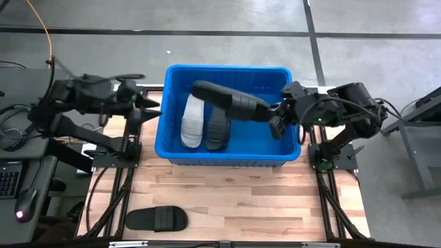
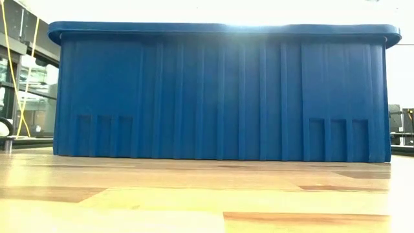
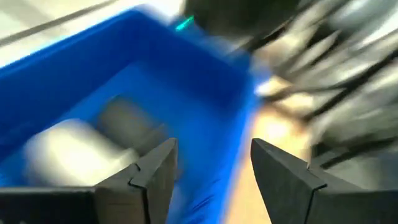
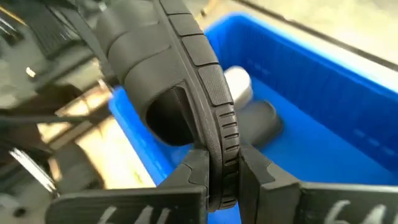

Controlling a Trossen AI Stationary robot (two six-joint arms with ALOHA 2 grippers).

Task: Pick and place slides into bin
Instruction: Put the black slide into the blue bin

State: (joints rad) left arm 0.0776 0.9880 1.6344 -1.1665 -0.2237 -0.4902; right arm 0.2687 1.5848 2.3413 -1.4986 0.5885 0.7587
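Above the bin point(image 1: 227, 157), the right gripper point(image 4: 222, 180) pinches a black slide point(image 1: 231, 102) by its sole and should release low, beside the two inside; the left gripper point(image 3: 214, 168) waits open.

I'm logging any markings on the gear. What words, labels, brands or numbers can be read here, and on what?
No text reads for certain.
Right gripper, shut on a black slide over the bin: pale marks on its body, cut off by the frame, unreadable.
Slides in the bin, the slide on the table, and the open left gripper: no markings visible.
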